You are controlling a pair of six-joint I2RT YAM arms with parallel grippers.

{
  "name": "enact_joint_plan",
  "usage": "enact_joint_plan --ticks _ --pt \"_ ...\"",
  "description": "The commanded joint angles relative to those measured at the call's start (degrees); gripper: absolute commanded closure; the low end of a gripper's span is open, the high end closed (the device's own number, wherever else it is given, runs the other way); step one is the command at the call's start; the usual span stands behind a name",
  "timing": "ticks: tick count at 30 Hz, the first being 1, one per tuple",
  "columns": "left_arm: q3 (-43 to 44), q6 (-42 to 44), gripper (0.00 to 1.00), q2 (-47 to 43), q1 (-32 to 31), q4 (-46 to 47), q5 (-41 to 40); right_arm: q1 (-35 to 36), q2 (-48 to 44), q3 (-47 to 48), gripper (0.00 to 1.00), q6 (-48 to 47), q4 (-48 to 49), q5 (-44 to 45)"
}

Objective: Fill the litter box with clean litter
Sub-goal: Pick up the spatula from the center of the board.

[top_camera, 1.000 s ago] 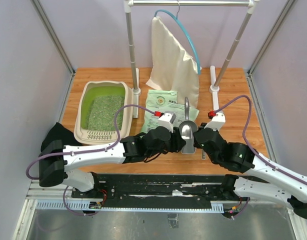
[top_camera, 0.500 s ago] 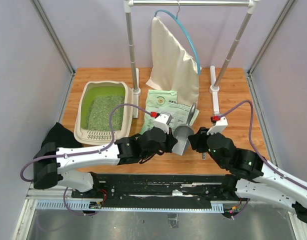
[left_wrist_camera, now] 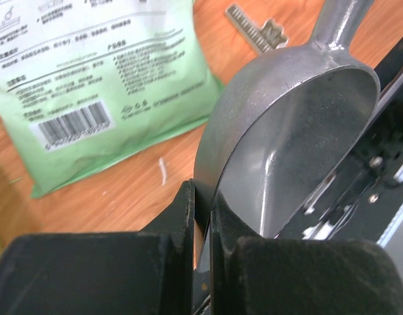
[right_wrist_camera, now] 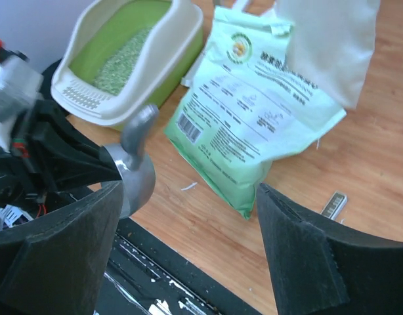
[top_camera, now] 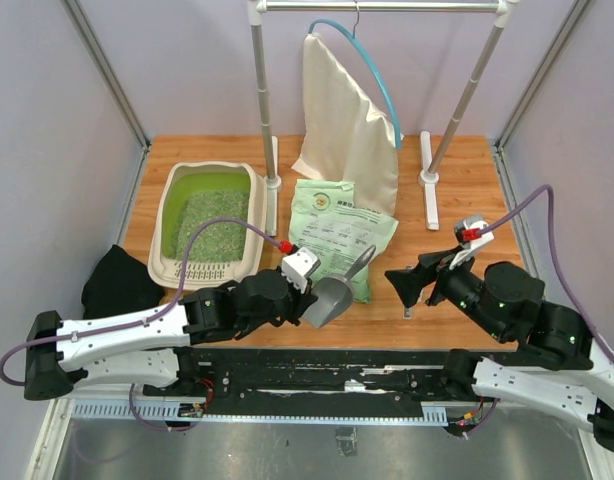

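Note:
The beige litter box [top_camera: 163,222] with a lime-green inside sits at the table's left and holds pale green-grey clean litter [top_camera: 211,234]. It shows again in the right wrist view, the litter box [right_wrist_camera: 90,105] with its clean litter [right_wrist_camera: 119,59]. My left gripper [top_camera: 309,288] is shut on the rim of an empty grey metal scoop [top_camera: 333,297], held tilted above the wood just in front of the green bag [top_camera: 339,228]. Close up, the left gripper [left_wrist_camera: 203,205] pinches the scoop [left_wrist_camera: 300,131] wall. To the right of the scoop, my right gripper [top_camera: 399,285] stands open and empty; the right gripper [right_wrist_camera: 188,197] hangs over bare wood.
A white cloth bag [top_camera: 349,115] hangs from a blue hanger on the rack at the back. The rack's posts [top_camera: 261,95] stand behind the green bag [right_wrist_camera: 254,125]. A small metal strip [right_wrist_camera: 334,203] lies on the wood by the bag's corner. Black cloth [top_camera: 117,282] lies at the front left.
My right gripper let go of the scoop, opened and drew back to the right. My left gripper shut on the scoop's rim and carried it left and nearer.

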Motion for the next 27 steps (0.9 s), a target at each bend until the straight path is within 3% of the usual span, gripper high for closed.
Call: enact_joint_plan --ticks 1,7,14,20,27 --pt "0.5 7.5 0.99 -3.1 0.1 -7.4 1.7 -0.4 3.6 7.5 0.17 -5.8 -7.4 -5.7" --pt "2.1 13.6 1.00 -2.7 1.5 -13.2 6.4 -5.1 9.8 13.1 0.16 -5.3 -12.6 -16.3" --pt "2.5 20.2 1.00 -3.2 4.9 -13.3 17.6 -31.2 17.0 7.2 0.16 -4.8 -9.8 -57.7" --pt "3.2 24.0 0.99 -2.8 5.2 -15.6 20.4 -32.4 18.5 4.2 0.14 -2.4 -3.7 -71.7" --pt "4.6 24.1 1.00 -2.4 5.2 -14.9 19.9 -31.5 22.7 1.0 0.26 -2.8 -5.3 -78.1"
